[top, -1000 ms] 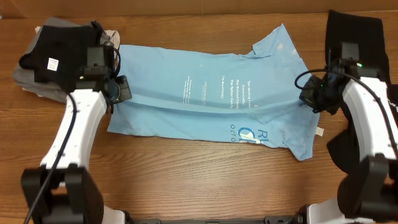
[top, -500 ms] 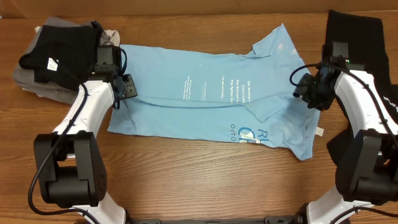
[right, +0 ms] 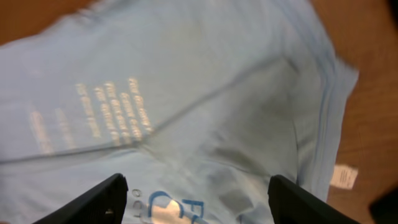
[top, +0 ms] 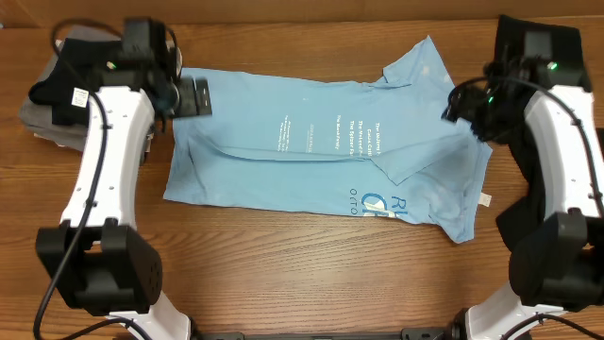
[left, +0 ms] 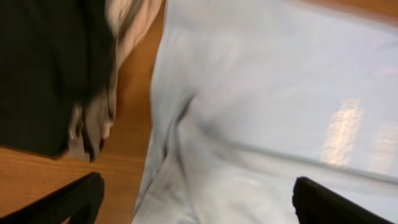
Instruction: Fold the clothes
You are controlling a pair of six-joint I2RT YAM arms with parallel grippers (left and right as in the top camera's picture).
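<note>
The light blue T-shirt (top: 311,142) lies flat across the middle of the table, its near long edge folded over along a crease, white print facing up. My left gripper (top: 195,96) hovers open over the shirt's far left corner. In the left wrist view its dark fingertips (left: 68,202) stand wide apart above the blue cloth (left: 261,124), with nothing between them. My right gripper (top: 457,102) hangs open above the shirt's right sleeve area. In the right wrist view the gripper (right: 199,202) is empty over the printed cloth (right: 186,106).
A black garment (top: 75,71) with a white label lies on a grey one (top: 38,123) at the far left, also seen as a black garment (left: 50,68) beside bare wood. More black cloth (top: 533,38) lies under the right arm. The shirt's white tag (right: 344,175) rests on the wood.
Both grippers have opened and let go of the T-shirt. Each has risen and moved toward the far side of the table, leaving the fold lying flat.
</note>
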